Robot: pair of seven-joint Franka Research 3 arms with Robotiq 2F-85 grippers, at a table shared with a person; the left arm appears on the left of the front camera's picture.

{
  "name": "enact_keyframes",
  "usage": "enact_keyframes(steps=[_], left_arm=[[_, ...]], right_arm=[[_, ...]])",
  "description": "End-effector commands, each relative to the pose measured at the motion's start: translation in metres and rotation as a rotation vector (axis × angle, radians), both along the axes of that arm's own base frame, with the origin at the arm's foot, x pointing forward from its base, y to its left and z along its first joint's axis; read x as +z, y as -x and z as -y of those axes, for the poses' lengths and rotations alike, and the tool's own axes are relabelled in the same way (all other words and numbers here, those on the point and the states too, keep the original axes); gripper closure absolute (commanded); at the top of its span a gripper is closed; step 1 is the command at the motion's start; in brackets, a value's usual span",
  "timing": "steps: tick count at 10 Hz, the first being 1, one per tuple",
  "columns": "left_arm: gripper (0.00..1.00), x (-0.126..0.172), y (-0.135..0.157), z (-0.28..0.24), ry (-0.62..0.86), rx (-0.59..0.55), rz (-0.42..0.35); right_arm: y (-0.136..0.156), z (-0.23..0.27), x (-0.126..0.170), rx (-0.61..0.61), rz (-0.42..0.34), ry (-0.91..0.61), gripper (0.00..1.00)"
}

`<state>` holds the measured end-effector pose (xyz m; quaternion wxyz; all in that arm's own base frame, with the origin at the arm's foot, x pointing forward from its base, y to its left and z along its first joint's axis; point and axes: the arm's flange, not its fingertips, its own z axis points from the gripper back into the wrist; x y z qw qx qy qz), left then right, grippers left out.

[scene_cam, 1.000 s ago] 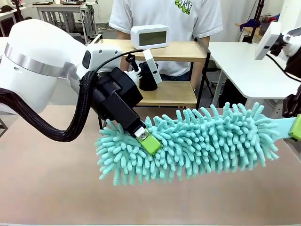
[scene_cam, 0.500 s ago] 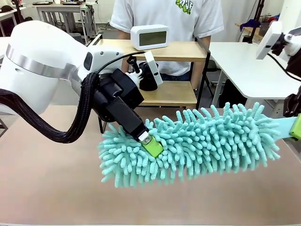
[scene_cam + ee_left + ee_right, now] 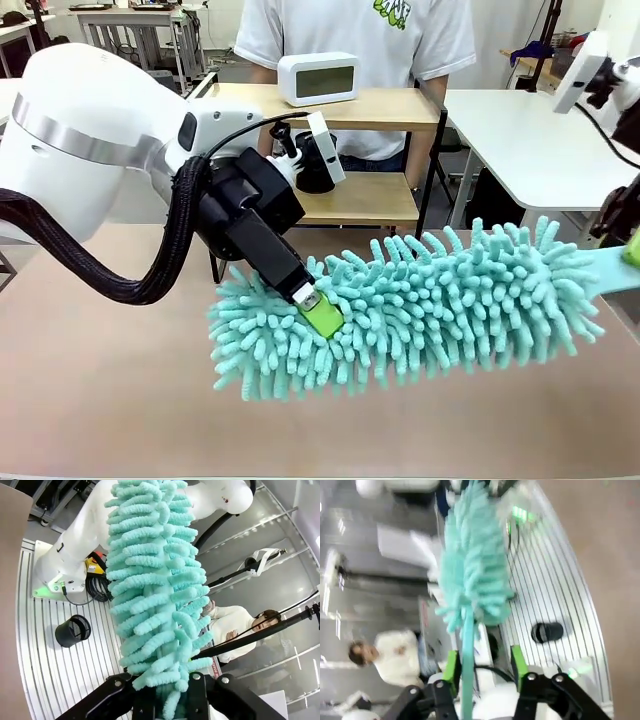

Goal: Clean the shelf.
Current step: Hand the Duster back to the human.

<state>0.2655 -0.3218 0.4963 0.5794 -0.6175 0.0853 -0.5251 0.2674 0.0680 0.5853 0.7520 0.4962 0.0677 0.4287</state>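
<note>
While my left gripper point(image 3: 322, 315) squeezes tight on the fluffy end of the duster point(image 3: 420, 305), my right gripper point(image 3: 482, 667) has its green fingers point(image 3: 451, 666) spread apart. The thin handle point(image 3: 468, 660) runs between them, close by the left one, and I cannot tell if it touches. So I think my left fingers are the ones holding the duster.

The duster lies long across the middle of the front picture, above the brown table point(image 3: 100, 410). Its handle points to the right edge.

The shelf point(image 3: 365, 150) is in the upper middle of the front picture, behind the duster, and a person point(image 3: 350, 30) stands behind it. A white clock point(image 3: 318, 77) sits on the top board. A black thing point(image 3: 313, 160) sits on the lower board.

What could go wrong? I am pinching soft fluff, not the hard handle. The fluff could slip, and the duster could droop or drop onto the table. If I swing the long duster at the shelf, it could knock the clock off. It could also bump the person's arm, because the person is so near the shelf.
</note>
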Motion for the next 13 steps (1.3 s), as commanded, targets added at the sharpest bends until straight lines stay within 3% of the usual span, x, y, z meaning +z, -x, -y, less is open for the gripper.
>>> enact_keyframes(steps=[1,2,4,6,7,8,11,13], left_arm=[[1.0,0.001,0.001,-0.004,0.001,-0.011,0.006],[1.0,0.0,-0.001,-0.006,-0.003,0.002,0.007],[1.0,-0.002,-0.004,-0.014,0.002,0.031,0.002],[1.0,0.0,-0.007,-0.028,0.015,0.079,0.001],[1.0,0.005,-0.009,-0.039,0.033,0.118,0.009],[1.0,0.013,-0.012,-0.051,0.063,0.157,0.023],[1.0,0.071,-0.006,-0.126,0.225,0.383,0.193],[1.0,0.114,0.005,-0.231,0.36,0.75,0.289]], right_arm=[[-0.013,0.026,-0.021,-0.462,-0.126,-0.196,0.04],[-0.023,0.051,-0.041,-0.634,-0.22,-0.368,0.0],[-0.03,0.097,-0.109,-1.047,-0.362,-0.329,0.0],[-0.02,0.118,-0.175,-1.188,-0.5,-0.329,0.0],[-0.014,0.111,-0.197,-1.227,-0.518,-0.264,0.0],[-0.035,0.145,-0.155,-0.908,-0.367,-0.171,0.0],[-0.035,0.145,-0.155,-0.908,-0.367,-0.171,0.0],[-0.035,0.145,-0.155,-0.908,-0.367,-0.171,0.0]])
